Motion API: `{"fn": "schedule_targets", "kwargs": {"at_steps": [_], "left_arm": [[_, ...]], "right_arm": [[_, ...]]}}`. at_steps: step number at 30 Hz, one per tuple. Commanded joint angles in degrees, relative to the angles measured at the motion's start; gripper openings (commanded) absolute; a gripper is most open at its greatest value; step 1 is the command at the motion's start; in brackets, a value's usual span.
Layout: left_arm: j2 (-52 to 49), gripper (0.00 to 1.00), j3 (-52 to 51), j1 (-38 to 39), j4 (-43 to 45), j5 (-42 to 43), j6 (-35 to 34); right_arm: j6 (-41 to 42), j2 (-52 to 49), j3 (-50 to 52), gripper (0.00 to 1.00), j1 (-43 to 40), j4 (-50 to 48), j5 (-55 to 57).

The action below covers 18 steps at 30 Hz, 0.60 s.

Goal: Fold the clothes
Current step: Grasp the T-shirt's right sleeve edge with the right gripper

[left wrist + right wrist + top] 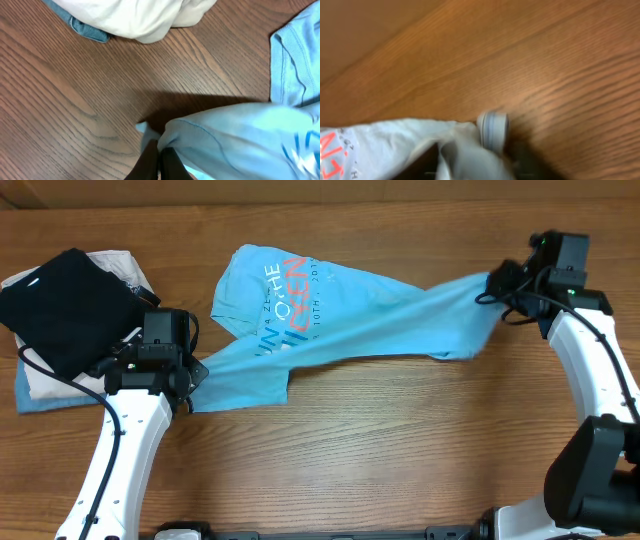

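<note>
Stretched in a long, twisted band across the brown wooden table [400,450]: a light sky-blue short-sleeved cotton T-shirt [340,330], beginning just right of the black folded garment [65,305] and running well away from it to the right. Face up close to that garment's right side: white and orange-red printed lettering [285,300].

Pinched just right of and below the black folded garment: one bunched shirt corner, caught in the left gripper [190,380], fingers [172,162] pressed tight together on the cloth.

Far to the right of the black folded garment: the shirt's other end, lifted off the wood at the right gripper [492,285]. Cannot tell from the blurred wrist view whether those fingers clamp the cloth or merely sit against it.

Beneath the black folded garment: a cream folded garment [118,265] and a blue cloth [40,398], both apart from the shirt.

Likely trouble from here: a loose hold at the far end, letting the cloth slip and the band collapse into a heap. Also possible: a crooked fold, set in by the twist along the middle if not shaken flat first. Further hazard: cloth dragged against the black folded garment by any pull toward it, upsetting the stack.
</note>
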<state>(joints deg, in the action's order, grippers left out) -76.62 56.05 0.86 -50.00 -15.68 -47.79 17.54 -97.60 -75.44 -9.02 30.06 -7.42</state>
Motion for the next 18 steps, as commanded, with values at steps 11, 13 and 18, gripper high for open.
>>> {"fn": "schedule_targets", "kwargs": {"at_steps": [11, 13, 18], "left_arm": [[0.1, 0.04, -0.2, -0.1, 0.1, -1.0, 1.1], [0.1, 0.04, -0.2, -0.1, 0.1, -1.0, 1.1], [0.1, 0.04, -0.2, -0.1, 0.1, -1.0, 1.2]], "right_arm": [[-0.4, -1.6, 0.8, 1.00, -0.3, 15.3, 5.6], [-1.9, -1.6, 2.1, 1.00, 0.1, 15.6, 4.2], [-2.6, -1.7, 6.9, 0.92, 0.8, 12.5, 4.2]]}}
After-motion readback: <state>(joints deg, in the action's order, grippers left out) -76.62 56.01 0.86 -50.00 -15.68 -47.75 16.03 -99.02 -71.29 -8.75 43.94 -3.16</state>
